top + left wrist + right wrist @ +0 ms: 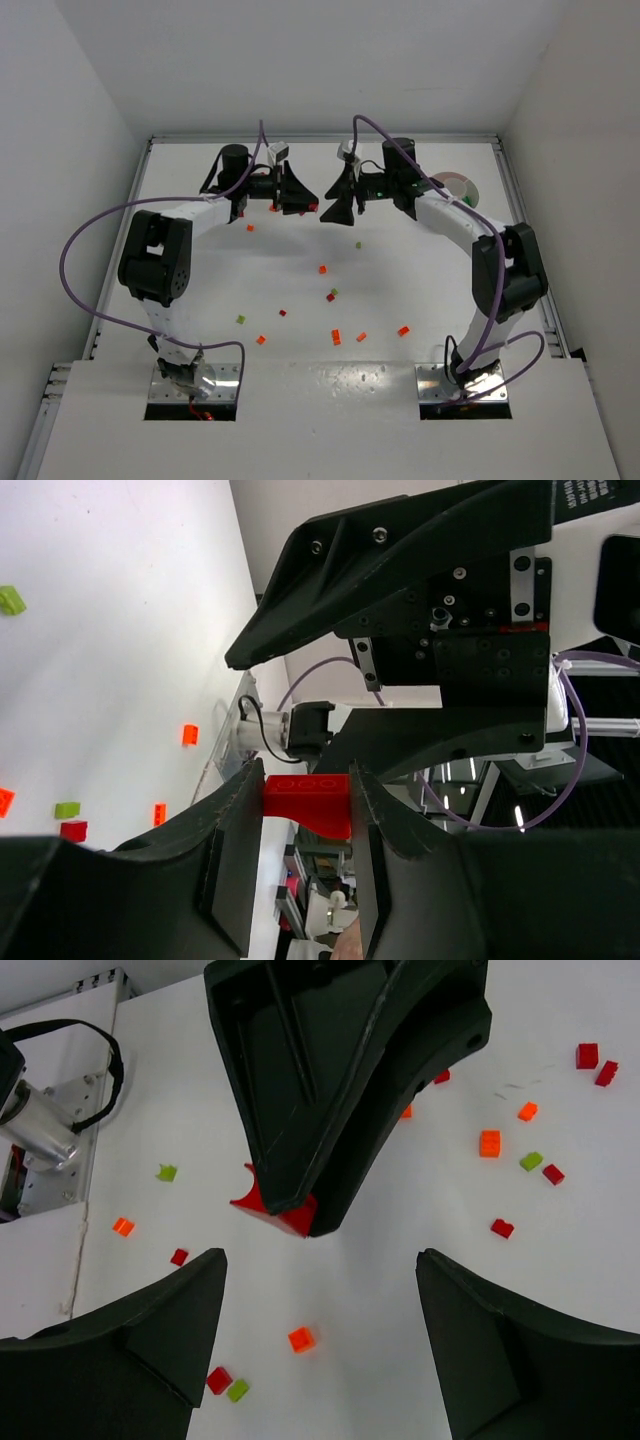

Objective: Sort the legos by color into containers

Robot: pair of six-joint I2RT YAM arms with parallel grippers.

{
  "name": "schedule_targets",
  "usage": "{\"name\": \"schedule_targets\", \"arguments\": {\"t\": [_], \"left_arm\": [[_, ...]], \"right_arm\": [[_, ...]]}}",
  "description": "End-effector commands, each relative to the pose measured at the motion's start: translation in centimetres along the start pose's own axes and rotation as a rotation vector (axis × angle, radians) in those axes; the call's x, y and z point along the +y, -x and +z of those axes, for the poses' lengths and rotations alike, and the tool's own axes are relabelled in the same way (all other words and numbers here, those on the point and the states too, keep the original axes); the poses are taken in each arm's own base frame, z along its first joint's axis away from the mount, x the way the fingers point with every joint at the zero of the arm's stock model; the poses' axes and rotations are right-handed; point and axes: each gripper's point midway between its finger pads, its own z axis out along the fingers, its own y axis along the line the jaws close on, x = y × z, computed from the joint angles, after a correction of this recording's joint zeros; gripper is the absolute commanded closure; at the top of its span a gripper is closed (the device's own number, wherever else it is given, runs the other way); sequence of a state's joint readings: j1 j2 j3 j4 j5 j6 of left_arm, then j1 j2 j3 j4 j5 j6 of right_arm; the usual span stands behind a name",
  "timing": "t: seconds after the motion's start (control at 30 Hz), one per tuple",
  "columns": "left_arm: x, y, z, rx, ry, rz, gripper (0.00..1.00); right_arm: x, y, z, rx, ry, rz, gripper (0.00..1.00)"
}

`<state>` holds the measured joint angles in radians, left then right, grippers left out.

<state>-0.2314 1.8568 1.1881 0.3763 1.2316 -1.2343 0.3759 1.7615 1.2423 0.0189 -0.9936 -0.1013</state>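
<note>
My left gripper point(306, 202) is shut on a red lego brick point(313, 208), held above the table at the back centre. The left wrist view shows the brick point(310, 802) pinched between the two fingertips of that gripper point(305, 772). My right gripper point(328, 205) is open and empty, facing the left one tip to tip. In the right wrist view, the right gripper point(320, 1257) gapes wide just below the left gripper point(340, 1090) and its red brick point(275, 1210). The white divided dish point(462, 183) sits at the back right, partly hidden by the right arm.
Loose legos lie scattered on the white table: orange point(322, 269), red point(330, 297), green point(240, 319), orange point(404, 330), and more near the middle. Below the right gripper lie an orange brick point(301, 1339) and a red-green pair point(228, 1384). Walls enclose the table.
</note>
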Motion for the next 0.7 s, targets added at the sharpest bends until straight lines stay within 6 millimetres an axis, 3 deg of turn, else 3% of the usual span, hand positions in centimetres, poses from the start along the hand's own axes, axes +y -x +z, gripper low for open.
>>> {"name": "schedule_targets", "arguments": {"t": [0.0, 0.3, 0.53, 0.67], "left_arm": [[-1.2, -0.8, 0.3, 0.019, -0.023, 0.027, 0.8], [-1.5, -0.7, 0.7, 0.025, -0.03, 0.044, 0.8], [-1.1, -1.2, 0.9, 0.038, -0.022, 0.029, 0.8], [-0.9, -1.1, 1.0, 0.031, -0.016, 0.037, 0.75]], "right_arm": [[-0.5, 3.1, 0.9, -0.055, 0.011, -0.117, 0.23], [0.3, 3.0, 2.3, -0.055, 0.043, -0.114, 0.26], [0.4, 3.9, 2.6, -0.079, 0.036, -0.106, 0.55], [0.0, 4.3, 2.6, -0.081, 0.013, -0.113, 0.82]]}}
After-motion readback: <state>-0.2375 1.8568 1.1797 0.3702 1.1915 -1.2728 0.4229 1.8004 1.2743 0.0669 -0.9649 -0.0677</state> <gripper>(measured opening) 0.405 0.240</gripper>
